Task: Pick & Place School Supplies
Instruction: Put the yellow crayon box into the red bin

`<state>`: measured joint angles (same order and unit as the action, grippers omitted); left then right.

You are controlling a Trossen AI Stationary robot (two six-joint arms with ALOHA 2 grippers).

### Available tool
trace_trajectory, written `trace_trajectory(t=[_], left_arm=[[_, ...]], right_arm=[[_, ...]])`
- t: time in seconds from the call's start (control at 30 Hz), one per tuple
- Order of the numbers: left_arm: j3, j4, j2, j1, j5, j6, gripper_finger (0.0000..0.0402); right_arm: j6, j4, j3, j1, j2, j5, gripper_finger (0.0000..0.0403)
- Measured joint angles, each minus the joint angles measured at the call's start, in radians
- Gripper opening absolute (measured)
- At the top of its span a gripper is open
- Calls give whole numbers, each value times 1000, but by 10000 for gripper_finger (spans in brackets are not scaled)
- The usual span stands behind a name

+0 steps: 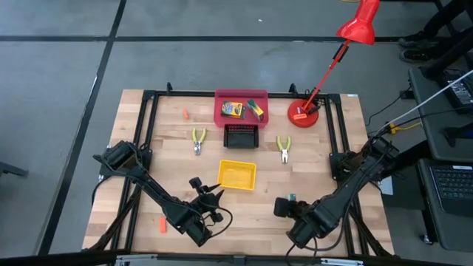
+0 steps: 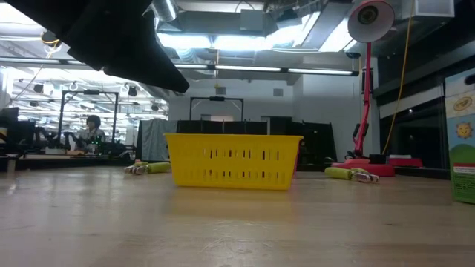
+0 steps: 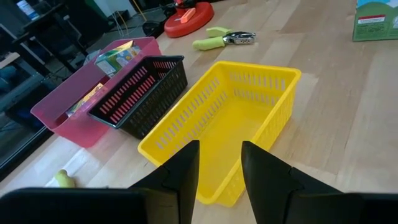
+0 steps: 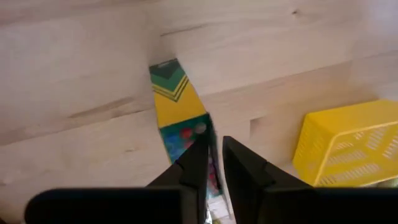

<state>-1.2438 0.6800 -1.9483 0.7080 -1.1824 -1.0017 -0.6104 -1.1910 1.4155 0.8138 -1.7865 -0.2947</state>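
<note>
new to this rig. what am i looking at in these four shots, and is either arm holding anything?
Two robot arms work at a wooden table. One camera looks straight down, one sits at table height, and one rides on each wrist.

On the table are a yellow tray, a black tray, and a red tray with crayon boxes inside. There are also two pliers, small orange pieces and a red lamp.

The left gripper hangs open and empty in front of the yellow tray. The right gripper is at another crayon box, but a firm hold can't be confirmed.
</note>
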Motion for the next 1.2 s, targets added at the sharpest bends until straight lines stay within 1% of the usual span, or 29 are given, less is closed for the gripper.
trace_trajectory(t=[0.2,0.27,0.37,0.43,0.57,0.7,0.8,0.9,0.97,1.1,1.2], left_arm=[[0,0,0,5,-2,-1,114],[0,0,0,4,-2,-1,114],[0,0,0,4,-3,-2,114],[0,0,0,4,-3,-2,114],[0,0,0,4,-3,-7,114],[0,0,0,4,-4,-7,114],[0,1,0,4,-5,-7,114],[0,1,0,4,-5,-8,114],[0,2,0,4,-9,-7,114],[1,9,0,4,-20,-7,114],[4,11,0,4,-31,-7,114]], right_arm=[[-6,13,-55,2,4,-15,50],[-7,13,-56,2,4,-30,39],[-18,9,-59,2,6,-57,12],[-33,9,-59,1,6,-67,7],[-44,4,-61,-10,5,-132,6],[-56,7,-29,-54,30,-248,4],[-48,16,12,-114,62,-294,3],[-44,65,39,-188,113,-296,2],[-74,128,42,-245,156,-295,2],[-178,281,42,-395,243,-263,1],[-237,445,42,-539,295,-191,1]])
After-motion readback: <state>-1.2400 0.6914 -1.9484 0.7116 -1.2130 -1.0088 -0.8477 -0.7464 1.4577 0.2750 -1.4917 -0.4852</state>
